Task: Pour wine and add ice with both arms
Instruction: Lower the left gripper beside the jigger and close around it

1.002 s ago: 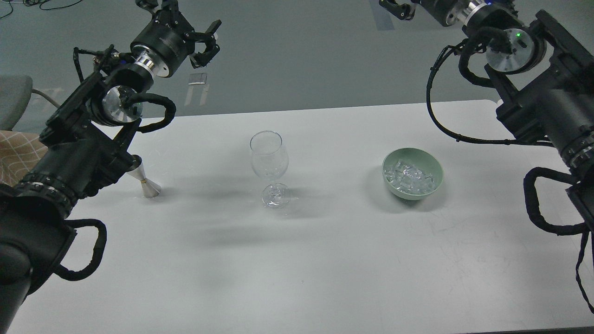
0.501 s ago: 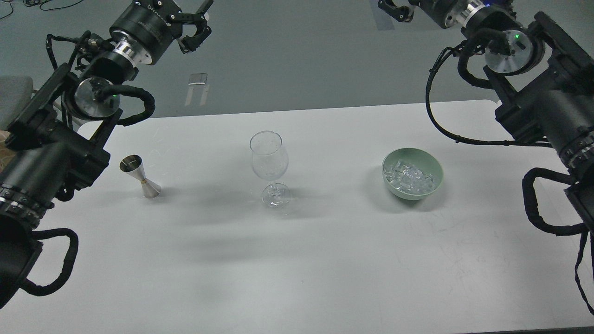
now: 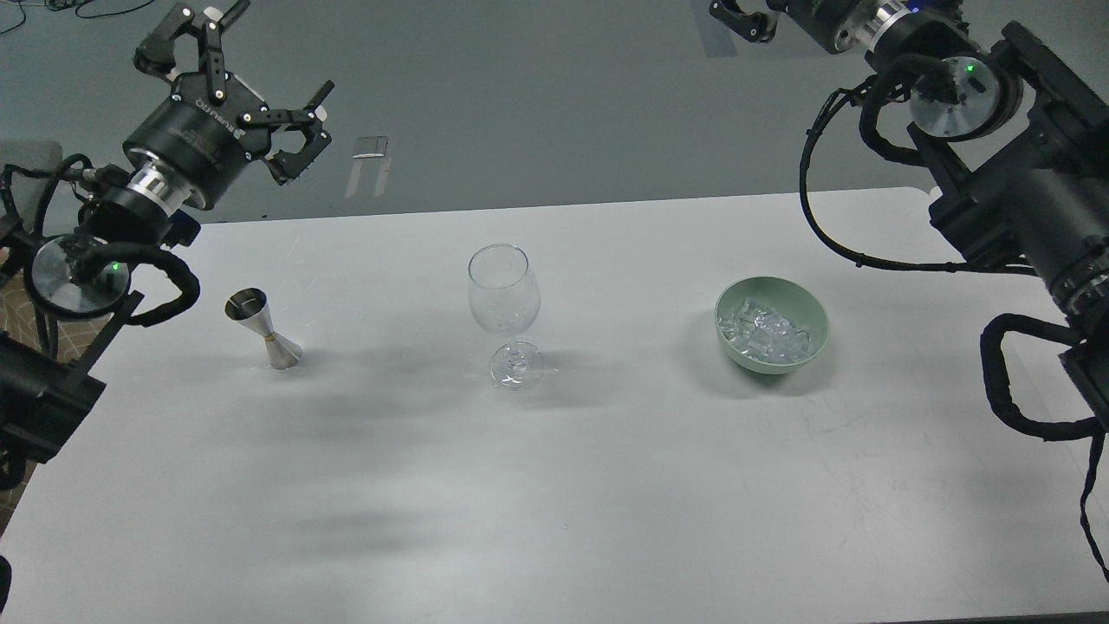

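A clear stemmed wine glass (image 3: 504,305) stands upright at the table's middle; I cannot see any wine in it. A steel jigger (image 3: 262,328) stands to its left. A pale green bowl (image 3: 807,310) to the right holds several clear ice cubes (image 3: 762,330). My left gripper (image 3: 234,74) is open and empty, held high above the table's far left corner, up and left of the jigger. My right gripper (image 3: 736,16) is at the top edge, far behind the bowl, partly cut off.
The white table (image 3: 554,485) has its far edge just behind the glass and its right corner under my right arm (image 3: 1014,191). A small grey bracket (image 3: 371,147) lies on the floor beyond. A chair (image 3: 17,173) is at the far left.
My left arm has swung back and to the left, uncovering the jigger, and its gripper points roughly level, fingers spread. The right arm has barely moved. Glass, jigger and bowl are unmoved.
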Robot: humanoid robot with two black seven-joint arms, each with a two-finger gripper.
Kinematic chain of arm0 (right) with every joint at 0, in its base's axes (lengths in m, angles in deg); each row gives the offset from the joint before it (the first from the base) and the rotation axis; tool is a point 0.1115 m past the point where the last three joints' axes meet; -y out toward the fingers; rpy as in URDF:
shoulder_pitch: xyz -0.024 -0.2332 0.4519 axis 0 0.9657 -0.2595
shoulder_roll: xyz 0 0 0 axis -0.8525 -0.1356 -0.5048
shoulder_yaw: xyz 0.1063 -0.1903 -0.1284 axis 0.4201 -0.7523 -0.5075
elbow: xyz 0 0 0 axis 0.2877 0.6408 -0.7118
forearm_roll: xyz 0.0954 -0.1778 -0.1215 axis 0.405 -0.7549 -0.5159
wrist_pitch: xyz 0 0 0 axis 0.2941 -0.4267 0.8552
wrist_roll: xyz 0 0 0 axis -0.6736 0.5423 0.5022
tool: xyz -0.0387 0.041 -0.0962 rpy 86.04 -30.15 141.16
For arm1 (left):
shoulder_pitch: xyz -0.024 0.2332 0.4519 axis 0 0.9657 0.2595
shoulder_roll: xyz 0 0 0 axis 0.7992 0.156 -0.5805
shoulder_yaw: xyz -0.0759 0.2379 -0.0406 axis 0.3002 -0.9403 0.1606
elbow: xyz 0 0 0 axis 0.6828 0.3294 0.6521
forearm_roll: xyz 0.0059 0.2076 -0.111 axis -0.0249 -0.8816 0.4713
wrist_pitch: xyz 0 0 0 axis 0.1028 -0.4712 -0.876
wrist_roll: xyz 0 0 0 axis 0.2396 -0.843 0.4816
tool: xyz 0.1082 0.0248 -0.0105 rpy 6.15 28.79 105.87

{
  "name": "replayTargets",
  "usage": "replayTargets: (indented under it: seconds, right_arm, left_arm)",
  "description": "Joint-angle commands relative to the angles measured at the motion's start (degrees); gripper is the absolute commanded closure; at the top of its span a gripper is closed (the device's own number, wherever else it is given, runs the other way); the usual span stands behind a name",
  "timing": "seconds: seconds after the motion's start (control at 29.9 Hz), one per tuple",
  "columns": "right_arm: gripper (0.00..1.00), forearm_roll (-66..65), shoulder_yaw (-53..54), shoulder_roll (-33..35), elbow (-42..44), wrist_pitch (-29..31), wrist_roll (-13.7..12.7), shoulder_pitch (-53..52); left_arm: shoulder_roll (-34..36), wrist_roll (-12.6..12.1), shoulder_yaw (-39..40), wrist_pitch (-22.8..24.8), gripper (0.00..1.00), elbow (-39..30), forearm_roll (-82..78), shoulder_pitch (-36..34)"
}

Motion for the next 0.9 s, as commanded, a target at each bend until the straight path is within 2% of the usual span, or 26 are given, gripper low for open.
replayTargets:
  seconds: [0.0, 0.17, 0.23, 0.3, 0.33, 0.5, 0.67, 0.73, 0.87]
  right_arm:
    - [0.00, 0.0, 0.0, 0.1, 0.2, 0.0, 0.0, 0.7]
    - [0.00, -0.1, 0.0, -0.1, 0.3, 0.0, 0.0, 1.3]
    - [0.00, -0.1, 0.0, -0.1, 0.3, -0.1, 0.0, 1.2]
    - [0.00, -0.1, 0.1, -0.1, 0.3, -0.2, 0.0, 0.9]
    - [0.00, -0.1, 0.1, -0.1, 0.3, -0.2, 0.0, 0.7]
    - [0.00, -0.1, 0.0, 0.0, 0.3, -0.3, 0.0, 0.6]
    - [0.00, -0.1, 0.0, 0.0, 0.3, -0.5, 0.0, 0.9]
    - [0.00, -0.1, 0.0, 0.0, 0.4, -0.6, 0.0, 0.9]
    - [0.00, -0.1, -0.1, 0.0, 0.4, -0.6, -0.1, 0.8]
  left_arm:
    - [0.8, -1.8, 4.7, -3.6, 0.04, -7.4, 1.7, 9.2]
    - [1.1, -1.9, 9.9, -11.8, 0.05, -14.9, 7.2, 19.0]
    - [1.0, -1.9, 12.2, -13.4, 0.05, -16.3, 8.1, 22.9]
    - [0.4, -1.9, 14.1, -13.7, 0.10, -16.4, 8.4, 25.3]
    - [0.3, -1.9, 14.8, -13.7, 0.19, -16.4, 8.6, 26.3]
    - [-1.7, -1.9, 17.3, -13.6, 0.36, -16.4, 8.6, 30.3]
    - [-6.9, -2.0, 21.5, -13.9, 0.48, -16.4, 8.4, 35.7]
    - [-11.1, -1.3, 23.5, -14.1, 0.59, -16.2, 6.9, 39.8]
    - [-14.1, -1.5, 24.0, -12.6, 0.60, -16.4, 3.1, 43.3]
